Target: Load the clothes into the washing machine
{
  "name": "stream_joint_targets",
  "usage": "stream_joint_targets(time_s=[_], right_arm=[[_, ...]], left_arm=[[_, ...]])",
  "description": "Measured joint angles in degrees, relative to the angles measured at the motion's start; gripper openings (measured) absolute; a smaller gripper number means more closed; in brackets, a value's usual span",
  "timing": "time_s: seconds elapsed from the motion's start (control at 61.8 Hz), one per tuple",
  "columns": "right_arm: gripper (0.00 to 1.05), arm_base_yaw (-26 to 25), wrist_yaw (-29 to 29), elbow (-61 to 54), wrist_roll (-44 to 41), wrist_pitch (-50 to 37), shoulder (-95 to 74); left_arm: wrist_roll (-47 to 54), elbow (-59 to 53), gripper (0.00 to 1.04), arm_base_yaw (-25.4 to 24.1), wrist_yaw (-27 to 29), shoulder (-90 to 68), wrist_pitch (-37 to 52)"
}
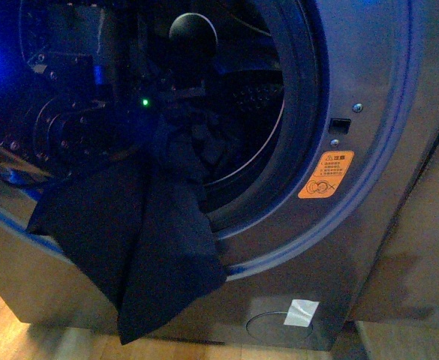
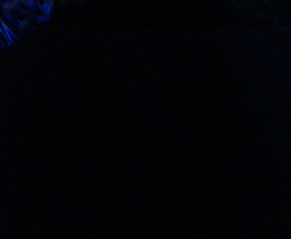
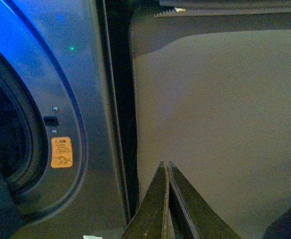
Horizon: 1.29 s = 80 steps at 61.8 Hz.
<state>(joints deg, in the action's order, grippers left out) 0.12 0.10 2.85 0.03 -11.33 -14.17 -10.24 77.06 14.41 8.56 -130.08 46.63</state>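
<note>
Hanging over the lower rim of the round opening, the clothes [image 1: 140, 232] lie half in and half out of the washing machine [image 1: 369, 112]. Their upper part is bunched inside the mouth, and a broad dark navy fold drops down the grey front panel almost to the wooden floor [image 1: 1, 330]. Behind the fabric, the perforated drum [image 1: 260, 97] shows faintly. The left arm [image 1: 69, 112] reaches into the opening, with a small green light [image 1: 144, 102] glowing on it. The left end effector [image 1: 183, 96] sits just above the bunched cloth, too dark to tell whether it is apart or clamped. The left wrist view is dark. The right end effector [image 3: 167, 194] has its fingers pressed together, holding nothing, and faces a plain grey panel [image 3: 220, 109] beside the machine, well apart from the garment. An orange sticker [image 1: 326, 175] sits right of the opening.
</note>
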Motion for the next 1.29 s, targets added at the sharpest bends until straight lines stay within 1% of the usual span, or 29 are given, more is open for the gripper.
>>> stream_joint_targets(time_s=[0.243,0.324,0.437,0.615,0.679,0.777,0.874,0.987,1.052,1.084,1.132,1.165,1.294], right_arm=[[0.02,0.00,-0.02,-2.36,-0.02,0.72,3.45],[0.02,0.00,-0.04,-2.60,0.00,1.29,4.17],[0.02,0.00,-0.07,-2.58,-0.02,9.57,10.54],[0.02,0.00,-0.07,-2.58,0.00,11.21,13.86],[0.02,0.00,-0.09,-2.58,0.00,11.23,13.88],[0.02,0.00,-0.07,-2.58,0.00,11.26,13.92],[0.02,0.00,-0.09,-2.58,0.00,11.26,13.92],[0.02,0.00,-0.07,-2.58,0.00,11.26,13.92],[0.02,0.00,-0.09,-2.58,-0.02,11.26,13.92],[0.02,0.00,-0.07,-2.58,0.00,11.26,13.92],[0.02,0.00,-0.09,-2.58,-0.02,11.26,13.92],[0.02,0.00,-0.07,-2.58,0.00,11.26,13.92],[0.02,0.00,-0.09,-2.58,0.00,11.28,13.92]], left_arm=[[2.14,8.70,0.14,0.00,0.35,-2.97,-3.39],[2.78,9.68,0.14,0.00,0.37,-3.56,-3.67],[3.48,11.32,0.14,0.04,0.48,-4.76,-4.39],[5.25,14.60,0.14,0.22,1.81,-7.17,-6.16],[6.38,16.22,0.14,0.42,2.47,-8.04,-7.76],[6.86,18.51,0.14,0.68,2.45,-8.70,-12.81],[7.21,19.47,0.31,0.76,1.99,-8.92,-16.00],[7.19,19.50,0.49,0.76,1.84,-8.92,-16.87],[6.93,19.12,0.59,0.66,1.79,-8.87,-16.74],[6.73,18.86,0.63,0.59,1.79,-8.81,-16.55],[6.45,17.68,0.72,0.35,1.70,-8.33,-16.11],[6.27,17.00,0.75,0.24,1.53,-8.15,-15.69],[5.53,11.19,0.98,-0.31,0.33,-5.22,-13.07]])
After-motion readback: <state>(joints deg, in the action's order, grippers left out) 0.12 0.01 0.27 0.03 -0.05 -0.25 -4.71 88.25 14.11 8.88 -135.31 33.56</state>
